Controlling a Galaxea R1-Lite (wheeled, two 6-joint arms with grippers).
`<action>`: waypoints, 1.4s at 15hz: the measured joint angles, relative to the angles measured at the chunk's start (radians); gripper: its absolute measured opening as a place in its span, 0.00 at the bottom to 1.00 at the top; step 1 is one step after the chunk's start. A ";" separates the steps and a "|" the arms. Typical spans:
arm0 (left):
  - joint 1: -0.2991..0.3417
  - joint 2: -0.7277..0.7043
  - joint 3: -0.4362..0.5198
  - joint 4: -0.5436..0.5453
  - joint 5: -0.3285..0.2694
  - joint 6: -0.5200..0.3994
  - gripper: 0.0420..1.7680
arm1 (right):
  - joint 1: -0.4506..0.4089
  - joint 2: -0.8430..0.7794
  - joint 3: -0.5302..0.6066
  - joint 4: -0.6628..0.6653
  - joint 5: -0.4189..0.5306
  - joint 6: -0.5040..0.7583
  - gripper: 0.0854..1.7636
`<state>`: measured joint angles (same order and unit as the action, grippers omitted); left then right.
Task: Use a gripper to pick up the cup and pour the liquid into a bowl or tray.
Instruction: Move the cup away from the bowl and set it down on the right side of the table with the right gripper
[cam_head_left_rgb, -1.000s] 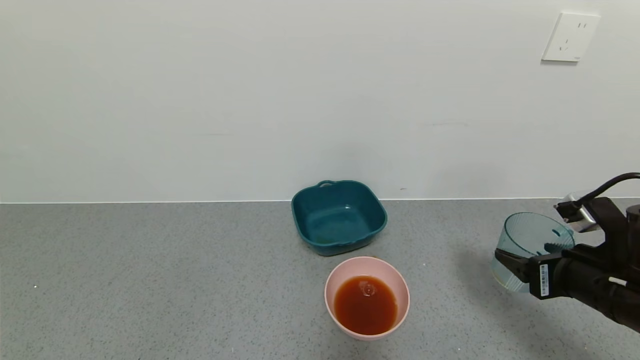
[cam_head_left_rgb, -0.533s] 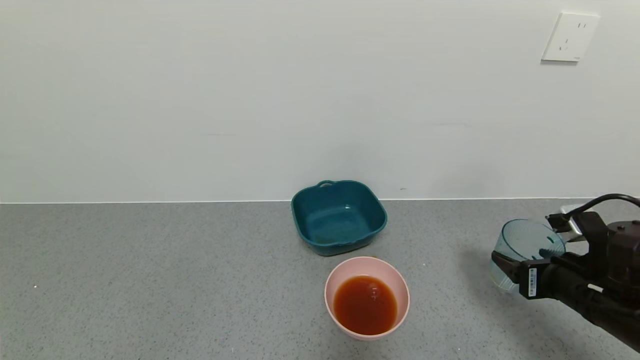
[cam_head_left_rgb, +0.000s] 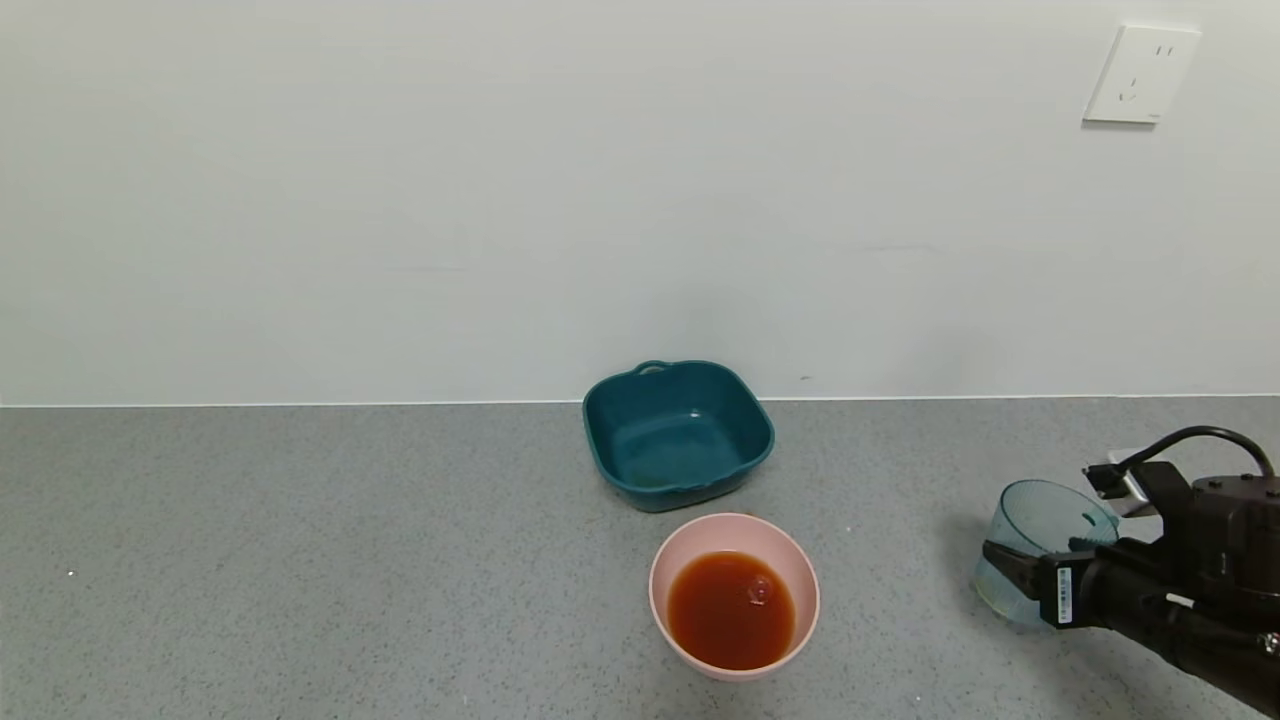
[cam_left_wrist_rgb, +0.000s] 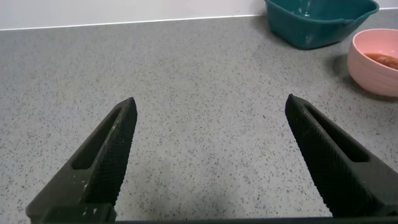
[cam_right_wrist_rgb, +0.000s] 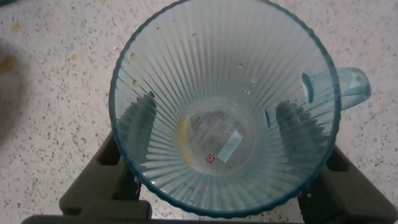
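Note:
My right gripper (cam_head_left_rgb: 1040, 570) is shut on the ribbed blue-grey cup (cam_head_left_rgb: 1040, 540) at the right of the counter, low over it or resting on it. In the right wrist view the cup (cam_right_wrist_rgb: 224, 106) is upright, holding only a thin yellowish trace, with a dark finger (cam_right_wrist_rgb: 134, 130) pressed on each side. The pink bowl (cam_head_left_rgb: 690, 545) stands at front centre, apart from the cup, and holds the reddish-brown liquid (cam_head_left_rgb: 731, 610). My left gripper (cam_left_wrist_rgb: 208, 109) is open and empty over bare counter, with the pink bowl (cam_left_wrist_rgb: 367, 65) off to one side.
A dark teal square dish (cam_head_left_rgb: 678, 433) with handles sits just behind the pink bowl, near the wall. It also shows in the left wrist view (cam_left_wrist_rgb: 320, 22). A white socket (cam_head_left_rgb: 1140, 75) is on the wall at upper right. The grey counter (cam_head_left_rgb: 300, 560) stretches to the left.
My right gripper has lowered the cup toward the counter and drawn it slightly nearer. The liquid in the bowl still ripples.

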<state>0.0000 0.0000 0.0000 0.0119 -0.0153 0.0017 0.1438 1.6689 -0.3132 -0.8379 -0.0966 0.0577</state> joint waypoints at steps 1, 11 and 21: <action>0.000 0.000 0.000 0.000 0.000 0.000 0.97 | -0.018 0.004 0.003 0.000 0.016 0.000 0.75; 0.000 0.000 0.000 0.000 0.000 0.000 0.97 | -0.056 0.038 0.029 -0.006 0.038 -0.001 0.75; 0.000 0.000 0.000 0.000 0.000 0.000 0.97 | -0.057 0.095 0.070 -0.152 0.045 0.000 0.92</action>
<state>0.0000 0.0000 0.0000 0.0119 -0.0153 0.0013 0.0870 1.7640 -0.2430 -0.9900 -0.0519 0.0577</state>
